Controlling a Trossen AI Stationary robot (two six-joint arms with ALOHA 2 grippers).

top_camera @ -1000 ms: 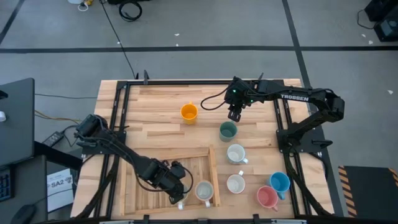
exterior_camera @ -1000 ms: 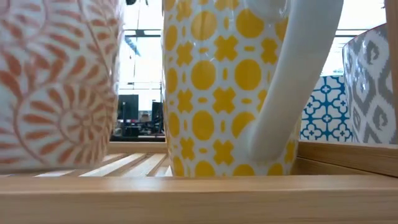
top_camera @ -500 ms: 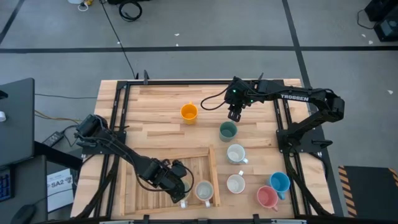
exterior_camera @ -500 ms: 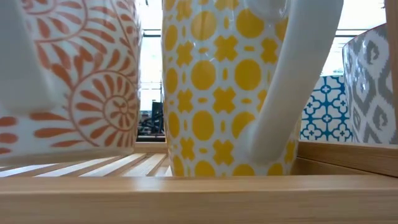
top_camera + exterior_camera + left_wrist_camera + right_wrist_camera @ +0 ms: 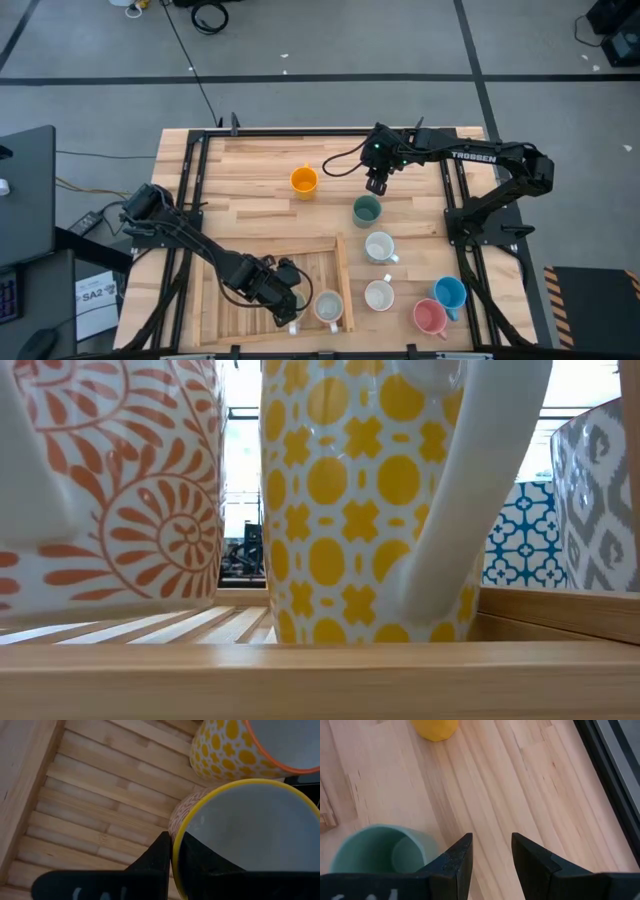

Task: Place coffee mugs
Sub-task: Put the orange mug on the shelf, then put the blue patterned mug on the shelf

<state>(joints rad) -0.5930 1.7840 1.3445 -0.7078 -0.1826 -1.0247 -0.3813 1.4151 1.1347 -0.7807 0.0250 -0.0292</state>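
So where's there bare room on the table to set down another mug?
Free: the bare boards left of the orange mug, and the slatted tray's left half. Crowded: the tray's right end, where the left hand grips a mug beside another, and the strip from the green mug to the pink one.

Orange-spiral mug [image 5: 110, 490], yellow-dotted mug [image 5: 350, 490], blue-tiled mug [image 5: 520, 540], grey-patterned mug [image 5: 600, 500], pale slatted tray [image 5: 320, 670].

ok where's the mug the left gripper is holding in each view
High: under the left gripper, in the slatted tray.
Low: orange-spiral mug at left.
Left wrist: yellow rim between the fingers.
Right wrist: absent.
Landmark: yellow-dotted mug beside it.
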